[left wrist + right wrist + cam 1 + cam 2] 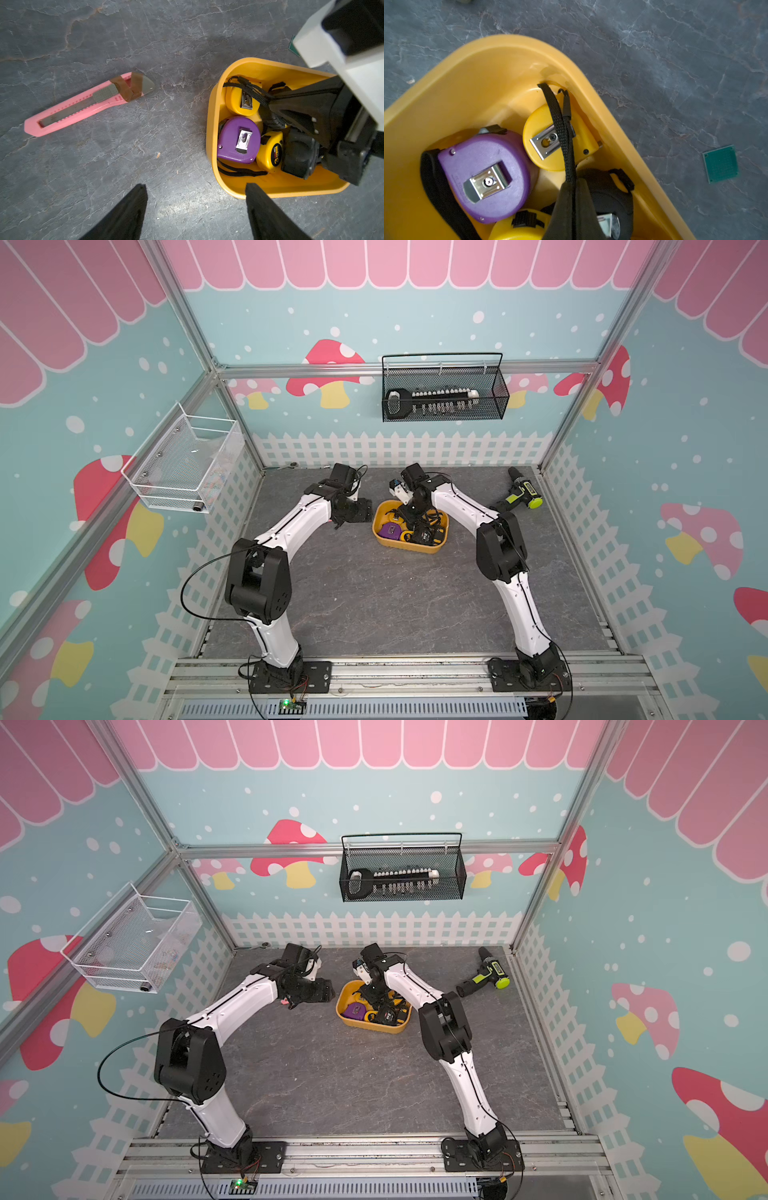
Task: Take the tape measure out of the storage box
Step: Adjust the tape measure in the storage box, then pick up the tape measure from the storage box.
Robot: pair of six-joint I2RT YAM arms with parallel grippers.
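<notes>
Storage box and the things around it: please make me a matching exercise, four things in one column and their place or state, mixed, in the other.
1 purple tape measure
2 pink utility knife
3 green drill
4 right gripper

A on the table beside the storage box
B shut on a black strap
C inside the storage box
D on the table, far right corner

Pairs: 1-C, 2-A, 3-D, 4-B

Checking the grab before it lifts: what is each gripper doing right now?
Left gripper: open, empty, above the table beside the box.
Right gripper: closed on the black strap lying over a yellow tape measure.
</notes>
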